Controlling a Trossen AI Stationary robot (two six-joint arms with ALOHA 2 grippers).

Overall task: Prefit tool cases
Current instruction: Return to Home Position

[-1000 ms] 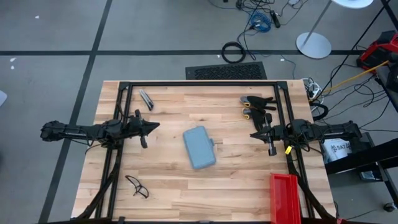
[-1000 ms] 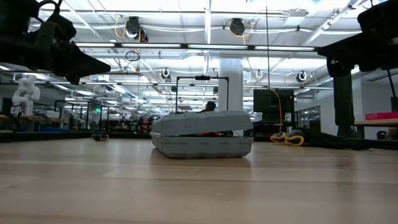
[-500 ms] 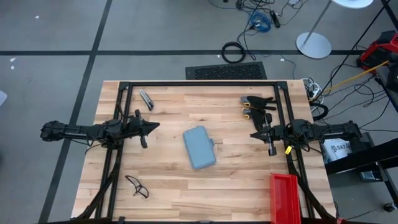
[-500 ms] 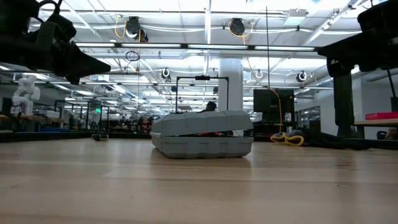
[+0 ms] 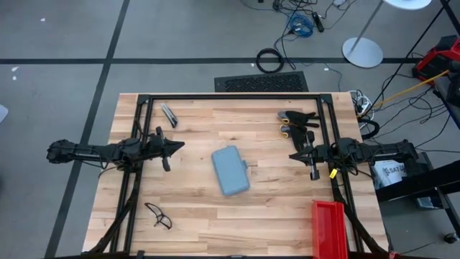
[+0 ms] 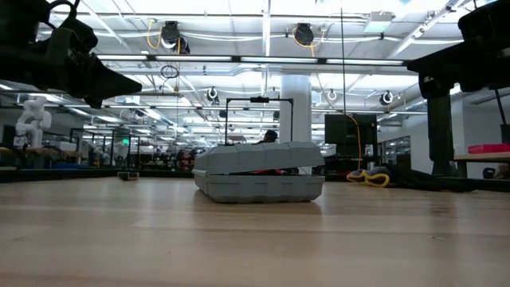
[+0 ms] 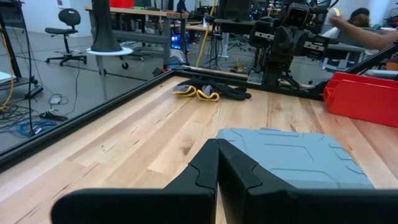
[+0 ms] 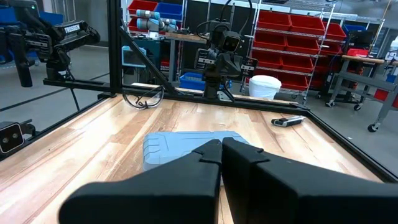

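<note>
High view: slightly open blue-grey tool case (image 5: 230, 170) lies flat mid-table (image 5: 194, 208), long axis slightly tilted. Left gripper (image 5: 180, 145) is left of the case, well apart. Right gripper (image 5: 293, 155) is right of the case, also well apart. Both point at the case, with bare wood in between. Black frame (image 5: 230, 96) runs around the table edges. Small tool (image 5: 169, 114) lies beyond the case to the left, and gloves (image 5: 295, 122) beyond it to the right. Safety glasses (image 5: 158, 215) sit on the near-left side of the case, red bin (image 5: 328, 229) on the near-right at the table edge.

Low view: case (image 6: 259, 187) rests on the wood. Its lid sits slightly raised, and a thin gap shows something red (image 6: 267, 171) inside. Both arms hang high, clear of the case on either side. The gloves show low, right of the case.

Left wrist view: the left gripper's fingers (image 7: 205, 171) are pressed together, holding nothing. They cover the near edge of the case (image 7: 292, 155). Gloves and red bin lie past the case, with the right arm facing from the far side.

Right wrist view: the right gripper's fingers (image 8: 239, 165) are pressed together and empty. They hide part of the case (image 8: 174, 144). Small tool and safety glasses lie beyond the case on opposite sides.
</note>
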